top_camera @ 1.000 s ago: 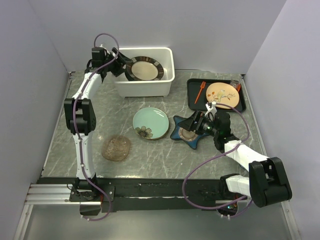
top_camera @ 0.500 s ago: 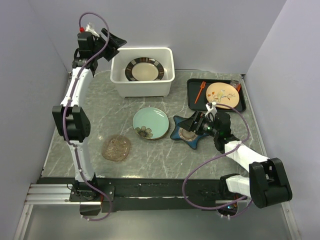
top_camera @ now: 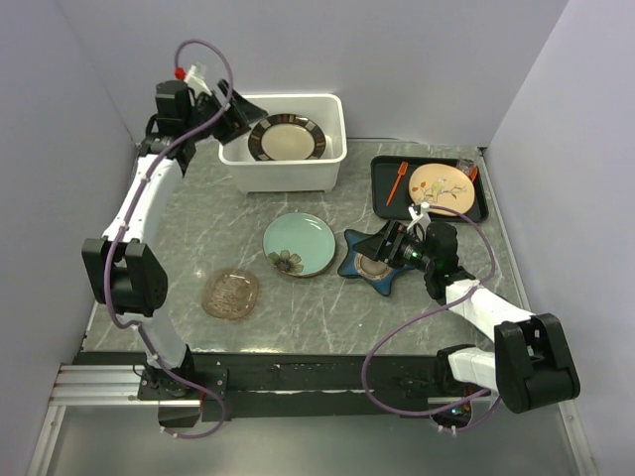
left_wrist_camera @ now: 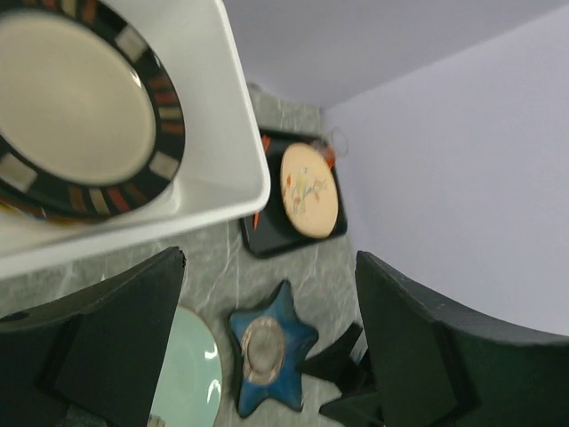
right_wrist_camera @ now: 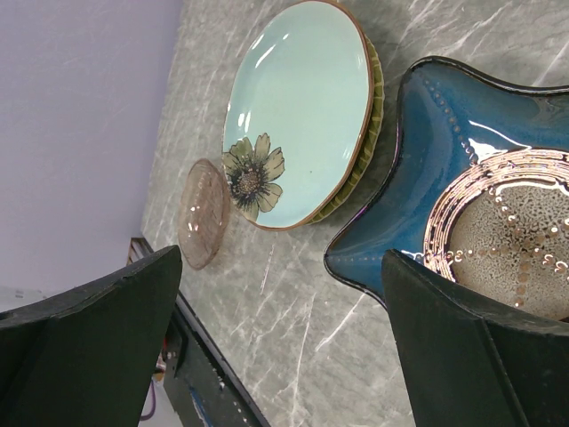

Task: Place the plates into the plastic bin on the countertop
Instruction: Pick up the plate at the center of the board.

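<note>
The white plastic bin (top_camera: 298, 171) stands at the back with a dark-rimmed cream plate (top_camera: 287, 137) inside it. My left gripper (top_camera: 230, 115) hovers open and empty at the bin's left rim; the left wrist view looks down past the bin's rim (left_wrist_camera: 233, 133) at that plate (left_wrist_camera: 76, 107). A pale green flowered plate (top_camera: 299, 244), a blue star-shaped plate (top_camera: 367, 266) and an amber glass plate (top_camera: 230, 294) lie on the countertop. My right gripper (top_camera: 395, 244) is open low over the star plate's (right_wrist_camera: 427, 169) right side, holding nothing. The right wrist view also shows the flowered plate (right_wrist_camera: 298, 116).
A black tray (top_camera: 385, 188) at the back right carries a tan round plate (top_camera: 441, 186) and an orange utensil (top_camera: 394, 182). Grey walls close in on three sides. The black rail (top_camera: 317, 375) with the arm bases runs along the near edge.
My left gripper rose up and back from the bin, then came down to its left rim, and the arm's elbow swung left. The right arm and the plates have not moved.
</note>
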Tool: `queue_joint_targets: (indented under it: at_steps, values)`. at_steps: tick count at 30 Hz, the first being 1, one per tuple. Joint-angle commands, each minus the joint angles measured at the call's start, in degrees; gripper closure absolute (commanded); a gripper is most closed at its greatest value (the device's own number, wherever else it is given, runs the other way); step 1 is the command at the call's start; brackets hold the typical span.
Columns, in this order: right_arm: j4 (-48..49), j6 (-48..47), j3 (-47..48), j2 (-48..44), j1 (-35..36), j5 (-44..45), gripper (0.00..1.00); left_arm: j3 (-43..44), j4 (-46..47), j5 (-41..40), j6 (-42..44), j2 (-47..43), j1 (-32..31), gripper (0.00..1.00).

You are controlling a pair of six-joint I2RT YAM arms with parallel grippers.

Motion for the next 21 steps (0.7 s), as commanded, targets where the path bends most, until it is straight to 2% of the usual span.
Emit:
queue_joint_targets:
  at_steps: [1, 8, 14, 21]
  values:
    - [1.9, -0.1, -0.3, -1.2, 0.4, 0.8, 0.0, -3.4, -3.6, 1.1, 6.9, -3.6, -5.1, 0.18]
    - [-2.0, -1.7, -0.2, -3.9, 0.4, 4.3, 0.0, -9.9, -4.4, 1.2, 9.6, -3.9, -10.9, 0.19]
    - [-5.2, -0.9, -1.3, -7.7, -1.0, 9.2, 0.0, -11.0, -6.1, 0.8, 11.2, -1.1, -16.2, 0.2]
    - [-7.4, -0.1, -2.8, -10.0, -4.8, 9.9, 0.0, -10.7, -7.7, -0.6, 12.5, 3.7, -21.4, 0.22]
